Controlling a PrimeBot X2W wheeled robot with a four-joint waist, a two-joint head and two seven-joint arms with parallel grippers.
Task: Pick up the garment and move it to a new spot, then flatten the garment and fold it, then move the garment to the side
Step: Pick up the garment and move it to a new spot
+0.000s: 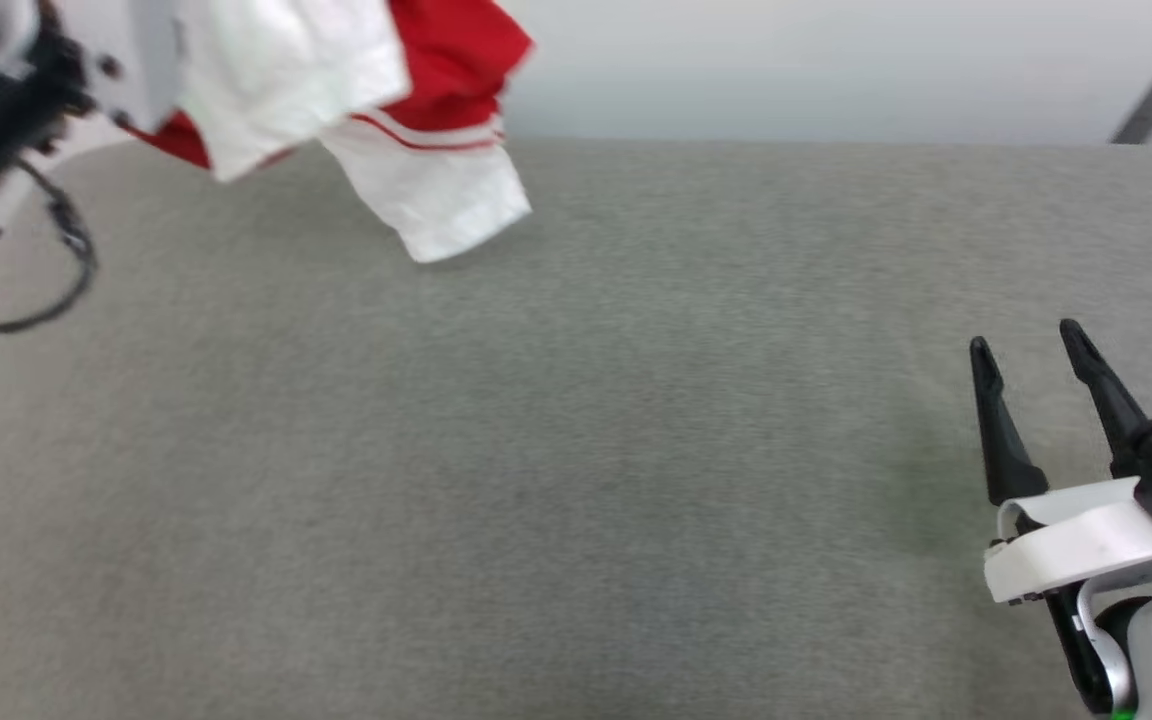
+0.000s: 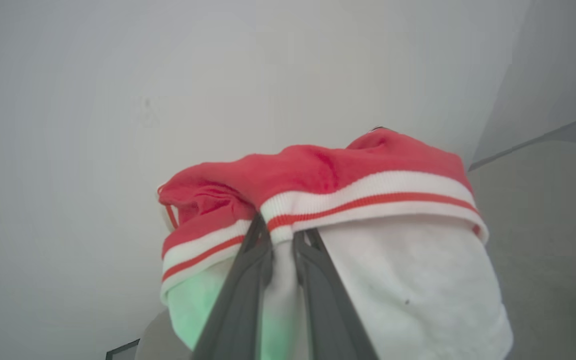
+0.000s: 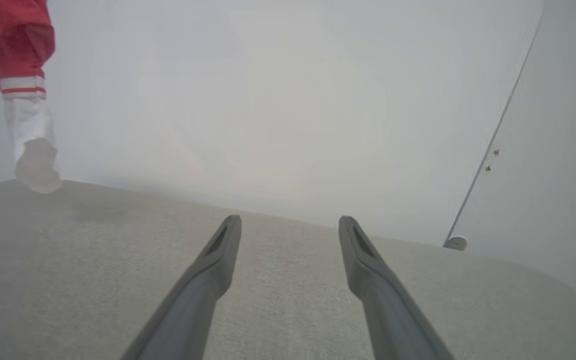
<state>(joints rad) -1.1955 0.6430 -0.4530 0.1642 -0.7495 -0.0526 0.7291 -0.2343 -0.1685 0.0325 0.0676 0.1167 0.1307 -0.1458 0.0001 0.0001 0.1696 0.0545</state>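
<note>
The garment [image 1: 356, 90], red with white sleeves and red-and-white striped trim, hangs bunched in the air at the head view's upper left, its lowest white sleeve end just above the grey table. In the left wrist view my left gripper [image 2: 280, 235] is shut on the garment [image 2: 368, 200], its fingers pinching the striped trim and white cloth. My right gripper [image 1: 1026, 345] stands open at the lower right of the head view, far from the cloth. The right wrist view has the right gripper [image 3: 290, 225] open over the table, with the garment [image 3: 18, 65] hanging at upper left.
The grey cloth-covered table [image 1: 576, 450] spreads across the head view, its far edge meeting a pale wall [image 1: 836, 60]. A black cable [image 1: 56, 270] loops off my left arm at the left edge.
</note>
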